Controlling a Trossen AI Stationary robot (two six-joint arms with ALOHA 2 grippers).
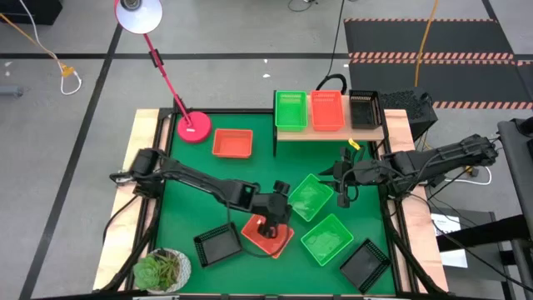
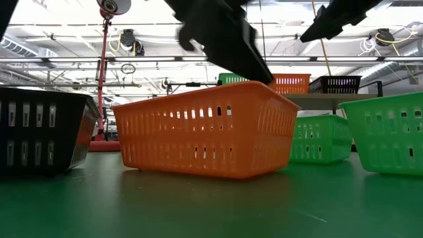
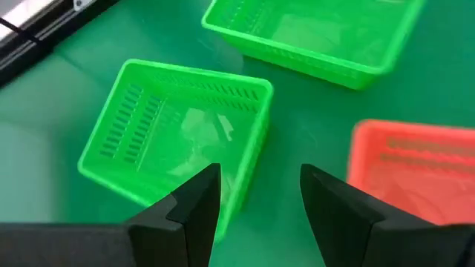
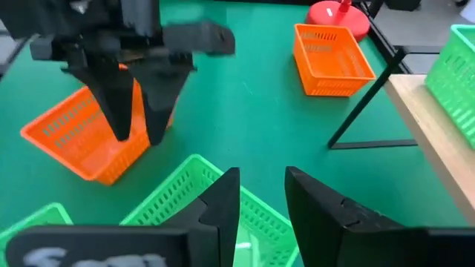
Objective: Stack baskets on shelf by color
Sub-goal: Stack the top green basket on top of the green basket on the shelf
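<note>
Fingers (image 4: 122,111) of the left gripper (image 1: 272,223) hang released over an orange basket (image 1: 268,237) on the green table, while the right gripper (image 1: 342,196), also released, hovers by a green basket (image 1: 311,197).

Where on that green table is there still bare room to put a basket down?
Bare green lies between the orange basket by the lamp base and the shelf, and along the left arm. It is crowded in the near middle, around the orange basket under the left pincer and two green baskets.
</note>
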